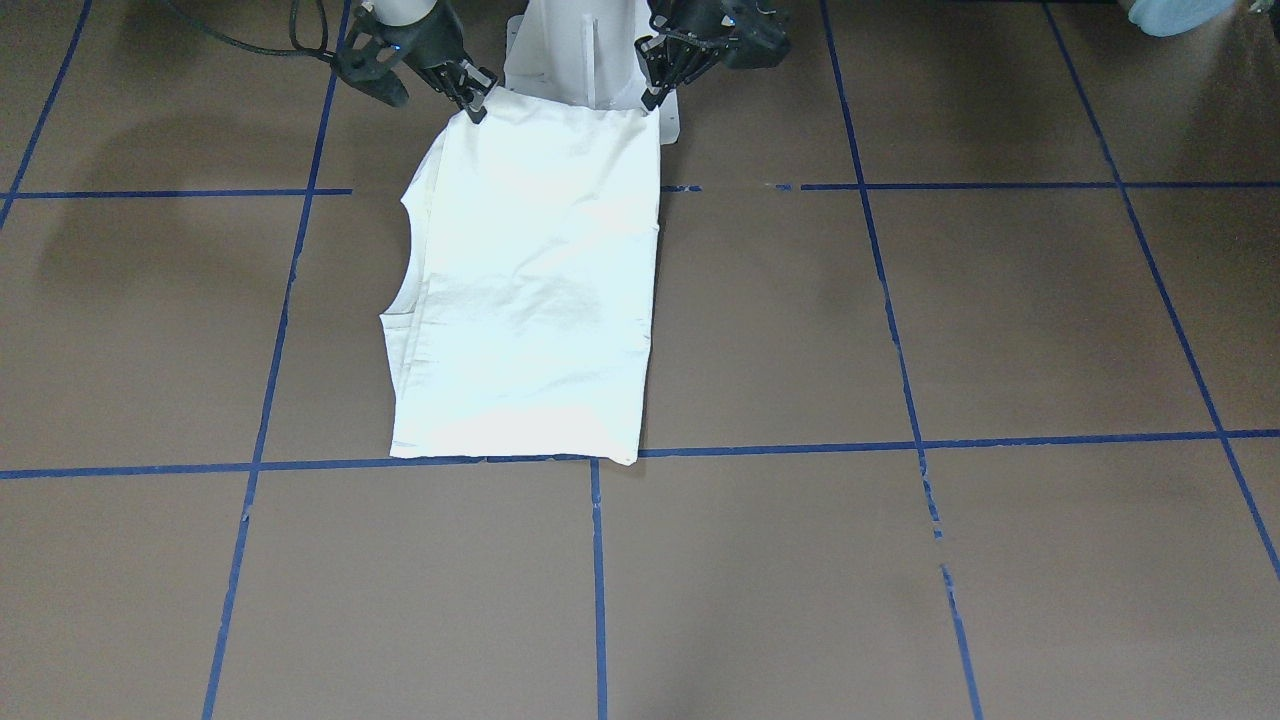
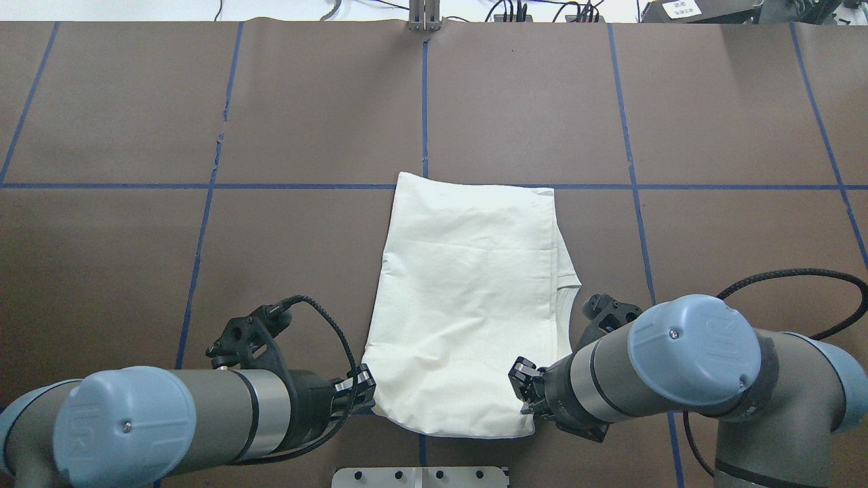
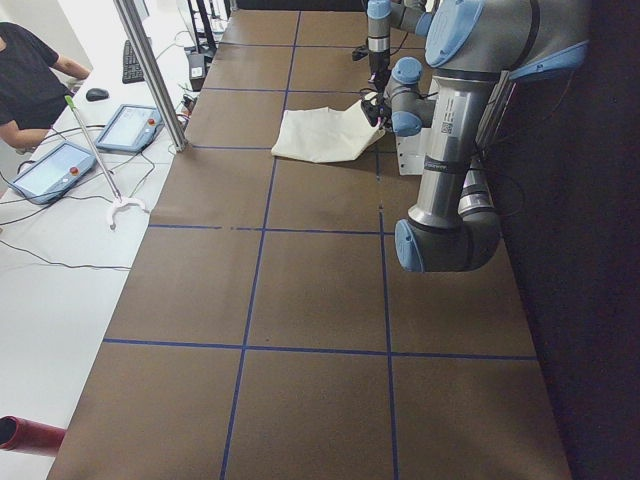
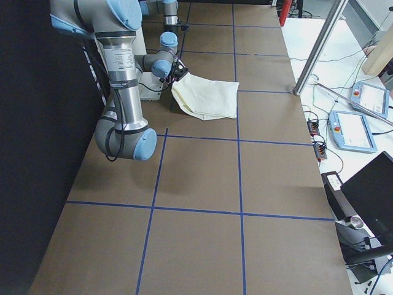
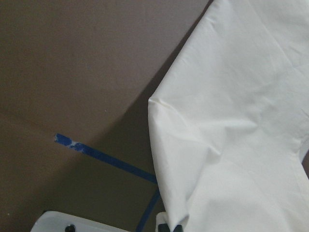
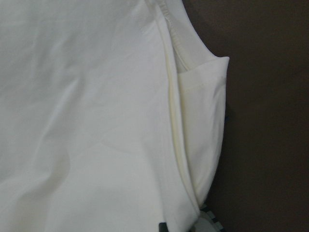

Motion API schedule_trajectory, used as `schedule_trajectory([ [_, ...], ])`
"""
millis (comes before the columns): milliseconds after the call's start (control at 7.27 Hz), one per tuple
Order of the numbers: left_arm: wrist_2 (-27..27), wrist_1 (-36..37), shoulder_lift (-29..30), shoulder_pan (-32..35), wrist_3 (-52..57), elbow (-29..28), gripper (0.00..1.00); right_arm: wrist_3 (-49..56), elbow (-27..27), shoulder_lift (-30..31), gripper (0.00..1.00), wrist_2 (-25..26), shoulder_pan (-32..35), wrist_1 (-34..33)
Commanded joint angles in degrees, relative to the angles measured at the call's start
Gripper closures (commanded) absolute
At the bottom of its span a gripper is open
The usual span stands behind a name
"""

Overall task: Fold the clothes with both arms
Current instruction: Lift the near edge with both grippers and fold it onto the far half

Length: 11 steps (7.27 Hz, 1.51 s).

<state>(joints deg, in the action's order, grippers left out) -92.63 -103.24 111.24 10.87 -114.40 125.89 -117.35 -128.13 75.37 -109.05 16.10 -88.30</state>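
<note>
Brown paper is covering the surface [image 2: 305,122], and blue tape [image 2: 425,102] is dividing it into large squares. In the left side view a person [image 3: 25,75] in a black top is sitting at a white bench beside the surface, with two pendants [image 3: 130,127] lying there; a metal post [image 3: 150,75] is rising at the surface's edge.

The shirt [image 2: 468,305] is lying at the middle of the surface, just in front of the white pedestal [image 1: 580,50]. It is folded to a rough rectangle and showing only plain cream cloth. Its far edge is running along a tape line, and a curved seam edge is sticking out on the robot's right.

Left arm [image 2: 203,413] is reaching in from above, its jaws pinching closed on the shirt's near left corner. Right arm [image 2: 678,359] is mirroring it, its jaws clamping the near right corner. The near hem is hanging raised between them, off the surface.
</note>
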Motion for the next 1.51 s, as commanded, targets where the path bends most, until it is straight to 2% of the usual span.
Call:
schedule_trajectory([
  [0,-0.18,3.73,8.17,6.50,4.33,-6.07,1.00,0.19,2.16,-0.39,1.00,-0.10,4.70,0.24],
  [275,0.17,3.14,11.09,9.16,8.99,-11.42,1.00,0.45,6.90,-2.31,1.00,-3.60,11.29,0.76],
  [413,0.17,3.05,14.58,11.35,10.76,-16.42,1.00,1.06,11.62,-4.77,1.00,-4.58,14.11,2.33],
  [825,0.26,-0.73,17.59,14.70,15.07,-24.96,1.00,7.02,22.36,-10.57,1.00,-6.08,20.62,3.14],
  [963,0.17,-1.52,19.44,15.75,15.78,-28.12,1.00,9.22,26.40,-12.68,1.00,-7.82,22.30,3.14],
  [1238,0.26,-5.73,21.64,17.51,16.05,-34.37,1.00,12.13,32.39,-16.37,1.00,-7.93,24.41,3.14],
  [1376,0.17,-6.27,21.91,18.57,17.10,-35.27,1.00,13.19,35.63,-18.65,1.00,-8.10,25.55,3.14],
])
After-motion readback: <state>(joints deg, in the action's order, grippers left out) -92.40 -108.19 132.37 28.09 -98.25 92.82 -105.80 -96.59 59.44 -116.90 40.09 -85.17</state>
